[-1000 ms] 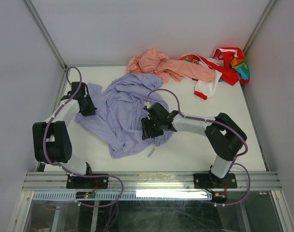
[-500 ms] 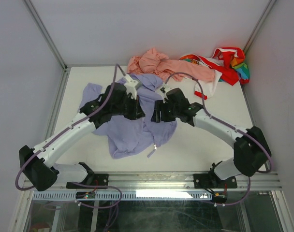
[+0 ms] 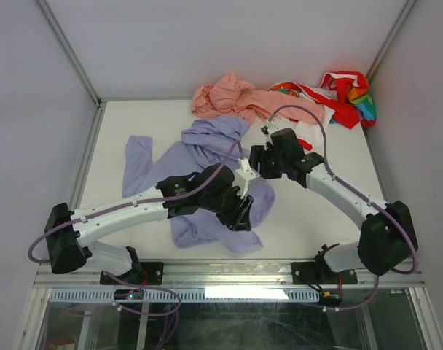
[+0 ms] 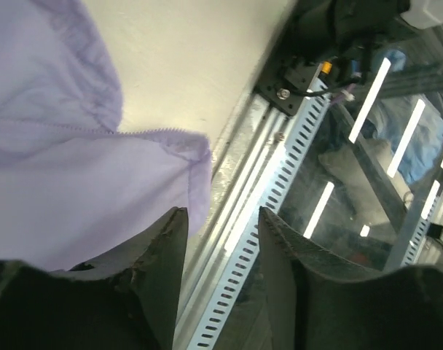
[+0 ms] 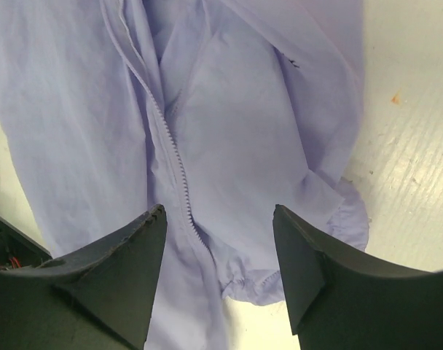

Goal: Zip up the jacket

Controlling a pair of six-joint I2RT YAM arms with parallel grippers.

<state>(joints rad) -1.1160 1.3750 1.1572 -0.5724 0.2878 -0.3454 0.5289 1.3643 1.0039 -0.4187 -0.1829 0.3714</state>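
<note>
my right pincer (image 5: 220, 211) stands spread wide, both dark fingers (image 5: 119, 284) apart, and the lavender jacket (image 5: 236, 131) lies flat beneath the gap. one line of zipper teeth (image 5: 170, 149) runs from the upper left down toward my left finger, with loose folds on either side and a gathered, puckered edge (image 5: 345, 219) near my right finger. the white table (image 5: 407, 168) shows bare along the right, marked by a small orange speck (image 5: 395, 97).
</note>
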